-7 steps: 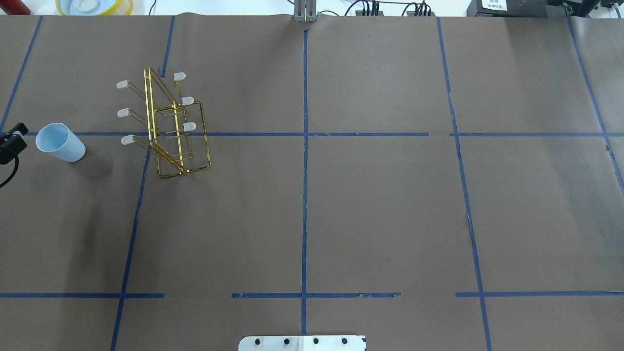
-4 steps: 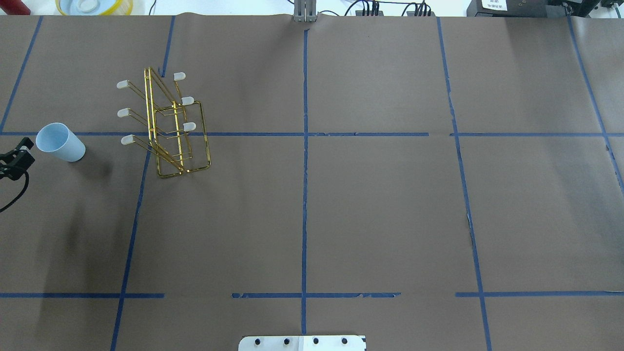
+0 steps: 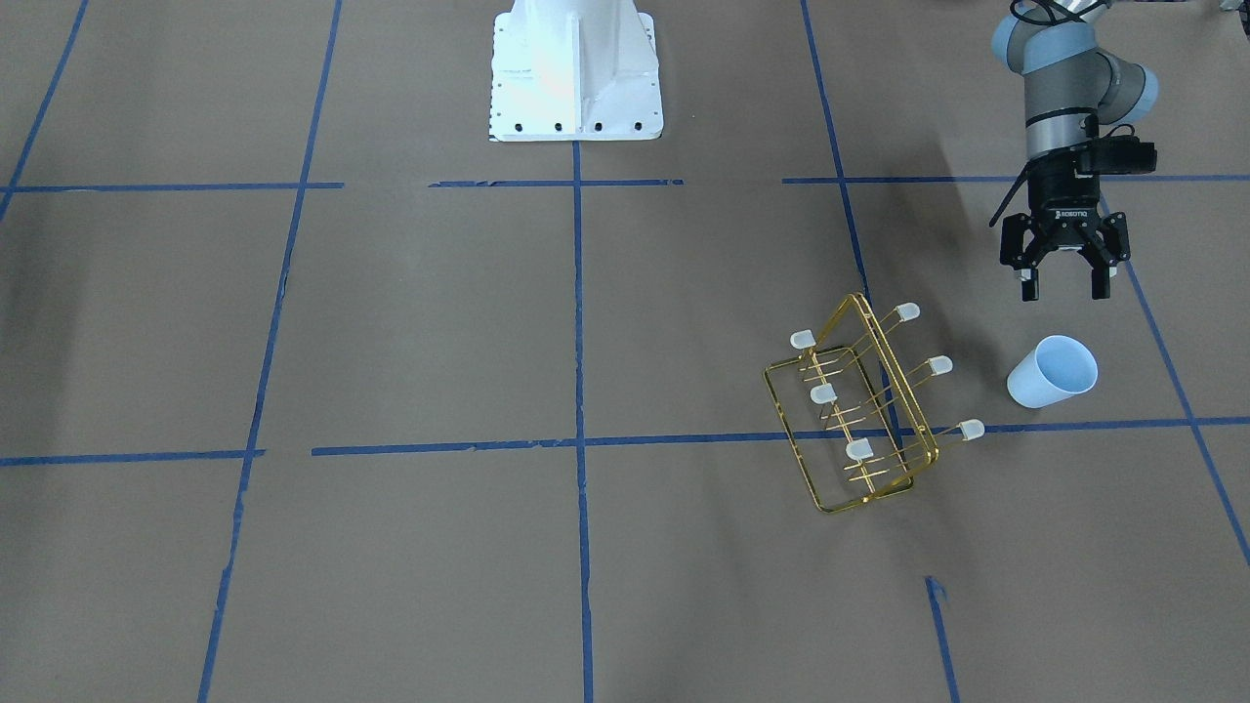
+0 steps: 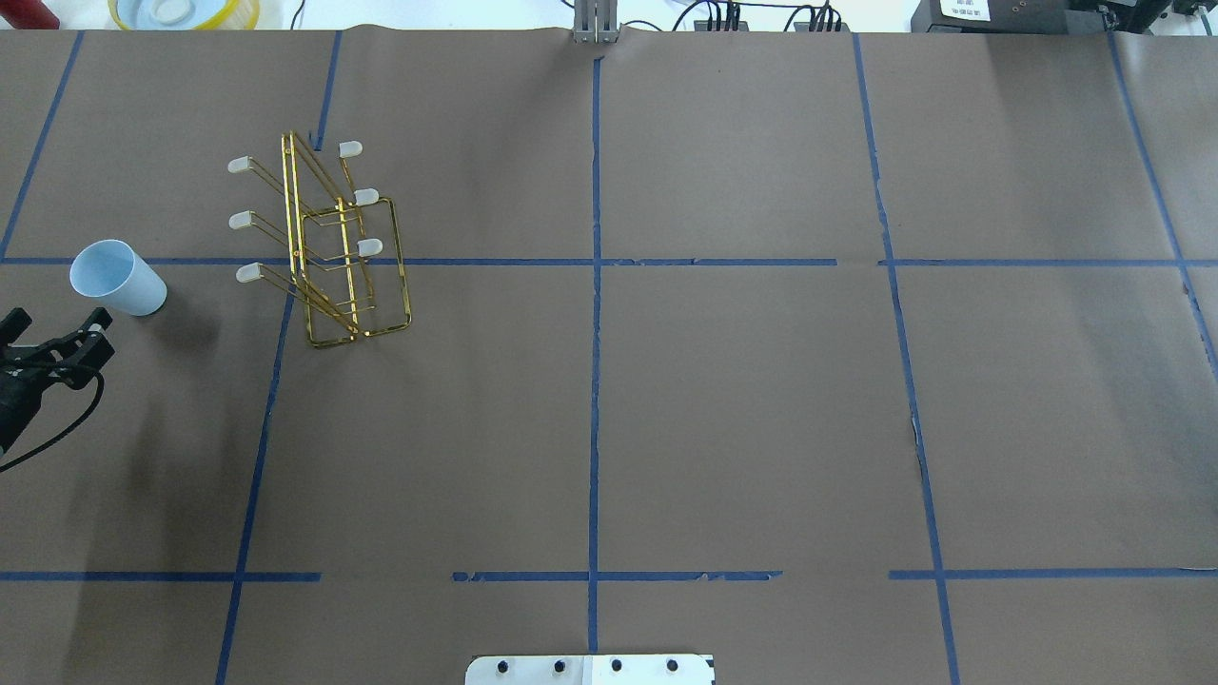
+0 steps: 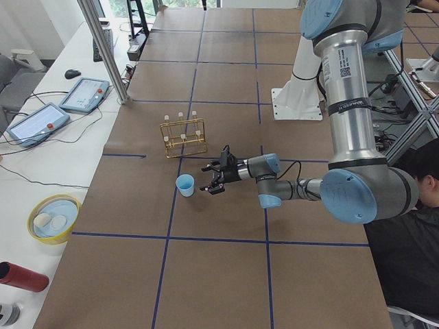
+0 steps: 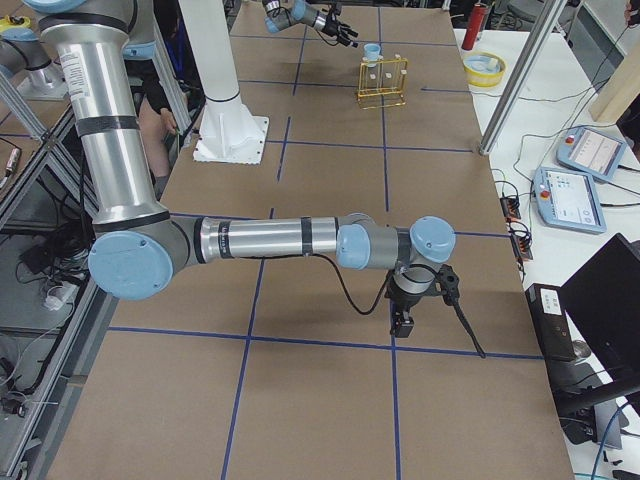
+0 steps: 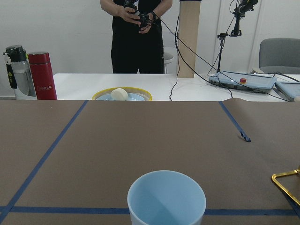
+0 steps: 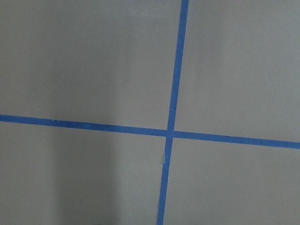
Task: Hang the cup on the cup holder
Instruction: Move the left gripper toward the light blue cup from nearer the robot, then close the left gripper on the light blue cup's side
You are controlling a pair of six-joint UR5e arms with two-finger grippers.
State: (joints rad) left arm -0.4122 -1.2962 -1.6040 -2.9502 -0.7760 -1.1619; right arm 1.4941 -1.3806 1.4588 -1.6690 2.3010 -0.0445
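Locating the cup (image 4: 116, 277) (image 3: 1053, 372) (image 5: 184, 185) (image 6: 372, 50) (image 7: 166, 199): upright, mouth up, on the brown-covered table (image 4: 723, 419), in the far-left area as seen from overhead. Empty inside, per the left wrist view. Touched by neither gripper.

Just right of the cup, apart from it: cup holder (image 4: 295, 224) (image 3: 896, 376) (image 5: 183, 137) (image 6: 382, 85), standing on its rectangular base. 6 prongs with white caps, 3 pointing left toward the cup and 3 pointing right. Nothing hung on any prong.

On the near side of the cup, close but not in contact: left gripper (image 4: 59, 322) (image 3: 1063, 288) (image 5: 209, 179) (image 6: 345, 35). Jaws spread wide, nothing between them, fingertips aimed at the cup. Wrist roughly level above the table, per the exterior left view, with the cup centred at the bottom of the wrist camera picture.

Well apart, near the right end of the table: right gripper (image 6: 400, 320), pointing down at the surface. Jaw state: cannot tell, since seen only from the exterior right view. Right wrist view filled by brown cover and 1 crossing of blue tape lines (image 8: 171, 132).

Beyond the table's far edge, at the left, on a white bench: yellow bowl (image 4: 186, 11) (image 5: 49, 218) (image 7: 122, 95) and red bottle (image 7: 41, 75). Behind them, a person in black (image 7: 137, 33), cut off at the neck.

Between the 2 arms: white base plate (image 3: 576, 68).
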